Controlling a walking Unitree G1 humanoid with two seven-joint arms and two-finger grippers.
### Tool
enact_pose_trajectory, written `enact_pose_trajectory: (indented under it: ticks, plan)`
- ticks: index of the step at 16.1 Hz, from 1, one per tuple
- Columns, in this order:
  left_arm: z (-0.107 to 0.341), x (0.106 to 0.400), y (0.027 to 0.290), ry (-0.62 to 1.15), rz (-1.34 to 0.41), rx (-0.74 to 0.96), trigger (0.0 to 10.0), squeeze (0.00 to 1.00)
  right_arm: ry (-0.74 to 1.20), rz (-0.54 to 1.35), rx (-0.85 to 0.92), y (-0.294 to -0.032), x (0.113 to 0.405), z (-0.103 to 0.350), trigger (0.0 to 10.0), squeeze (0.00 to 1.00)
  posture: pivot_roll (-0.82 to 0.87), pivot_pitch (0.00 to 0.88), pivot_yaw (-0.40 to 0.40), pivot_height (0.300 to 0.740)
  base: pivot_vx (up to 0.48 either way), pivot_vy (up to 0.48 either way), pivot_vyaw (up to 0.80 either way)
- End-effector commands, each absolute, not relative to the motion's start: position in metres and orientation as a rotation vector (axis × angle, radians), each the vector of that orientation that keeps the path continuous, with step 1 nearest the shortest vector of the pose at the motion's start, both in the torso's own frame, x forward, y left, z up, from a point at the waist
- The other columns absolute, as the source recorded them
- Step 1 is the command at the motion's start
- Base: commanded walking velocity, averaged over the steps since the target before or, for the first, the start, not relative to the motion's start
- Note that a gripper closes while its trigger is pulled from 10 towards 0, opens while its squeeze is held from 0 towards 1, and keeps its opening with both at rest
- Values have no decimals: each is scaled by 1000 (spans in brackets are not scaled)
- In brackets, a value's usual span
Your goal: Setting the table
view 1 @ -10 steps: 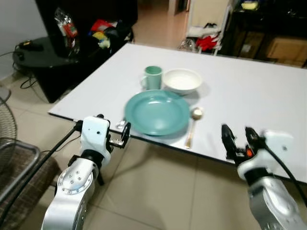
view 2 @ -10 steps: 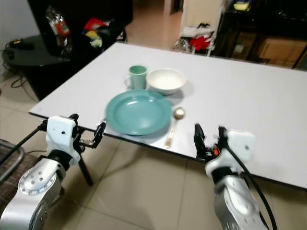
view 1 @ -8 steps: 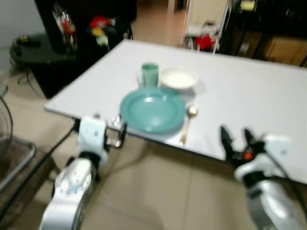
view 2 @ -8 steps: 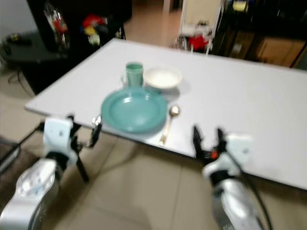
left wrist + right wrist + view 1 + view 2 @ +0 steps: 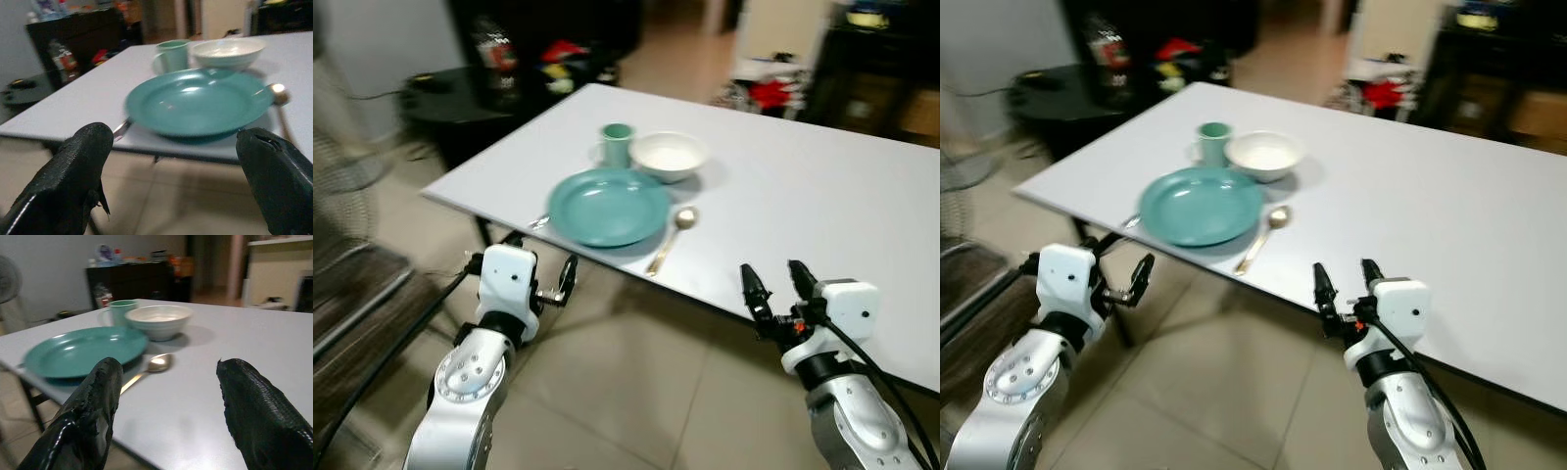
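Note:
A teal plate (image 5: 609, 207) lies near the front edge of the white table (image 5: 822, 215). Behind it stand a green cup (image 5: 617, 145) and a white bowl (image 5: 672, 155). A gold spoon (image 5: 672, 235) lies right of the plate, and a silver utensil (image 5: 539, 222) peeks out at its left. My left gripper (image 5: 546, 259) hovers open below the table's edge, left of the plate, holding nothing. My right gripper (image 5: 770, 269) is open and empty over the table's front edge, right of the spoon. The left wrist view looks at the plate (image 5: 195, 105) from table height.
A dark low table (image 5: 460, 93) with cables and a black cabinet stand at the back left. A fan grille (image 5: 342, 166) and a chair (image 5: 352, 294) are close on my left. Red clutter (image 5: 773, 93) lies on the floor beyond the table. Tiled floor (image 5: 636, 392) is underfoot.
The whole picture has shifted, so the camera has moved; the table setting now looks a little farther off. Both grippers keep their open stance, and the dishes lie as before.

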State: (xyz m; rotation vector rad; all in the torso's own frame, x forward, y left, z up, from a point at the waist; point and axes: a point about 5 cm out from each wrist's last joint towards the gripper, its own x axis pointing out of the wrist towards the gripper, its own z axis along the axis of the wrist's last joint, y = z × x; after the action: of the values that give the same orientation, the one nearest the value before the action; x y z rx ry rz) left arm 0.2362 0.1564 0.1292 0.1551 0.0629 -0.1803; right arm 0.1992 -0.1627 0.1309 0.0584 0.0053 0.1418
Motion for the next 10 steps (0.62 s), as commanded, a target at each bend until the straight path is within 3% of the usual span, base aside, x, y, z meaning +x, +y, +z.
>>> enact_pose_trajectory:
  ticks: [1,8,10]
  plan:
    - [127,235,161,69,-161,177,10000,0,5,156,47,-162,199,129,10000,0,17,0,28,740,0,0,800]
    - [122,236,162,76,-134,215,10000,0,-2,181,91,-157,206,126,10000,0,34,0,11,740,0,0,800]
    - [126,235,154,54,-215,241,10000,0,-6,188,110,-156,206,127,10000,0,37,0,15,740,0,0,800]
